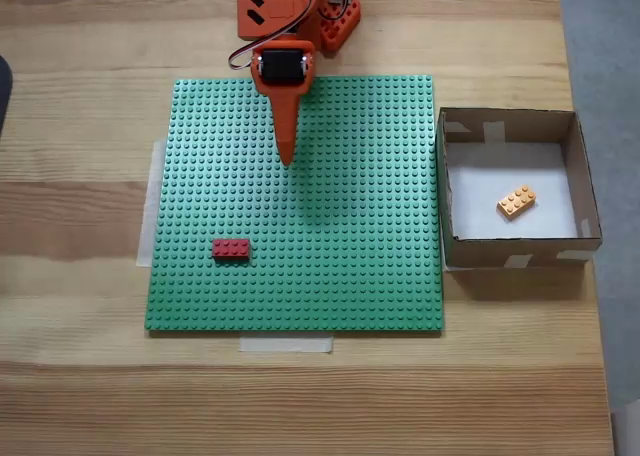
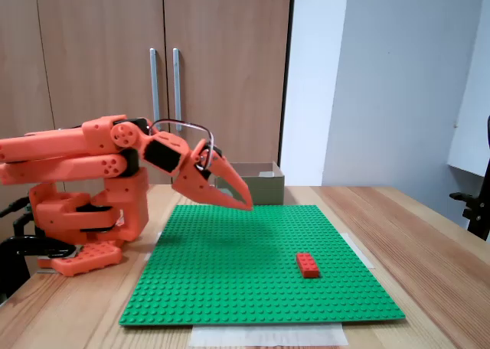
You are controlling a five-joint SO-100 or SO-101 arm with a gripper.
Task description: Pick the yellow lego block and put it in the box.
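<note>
From the top-down fixed view I've got the yellow brick (image 1: pixel 516 201) lying tilted on the white floor of the cardboard box (image 1: pixel 508 248), which sits against the right edge of the green baseplate (image 1: pixel 330 276). The fingers (image 1: pixel 287 156) are pressed together with nothing between them, hanging above the upper part of the plate, pointing down in the side view (image 2: pixel 246 203). The red brick (image 1: pixel 231 247) sits on the plate, well apart from them. Wooden tabletop (image 1: pixel 80 376) underneath.

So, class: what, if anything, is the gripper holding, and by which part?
Nothing. The gripper is shut and empty above the green baseplate; the yellow brick lies in the box.
</note>
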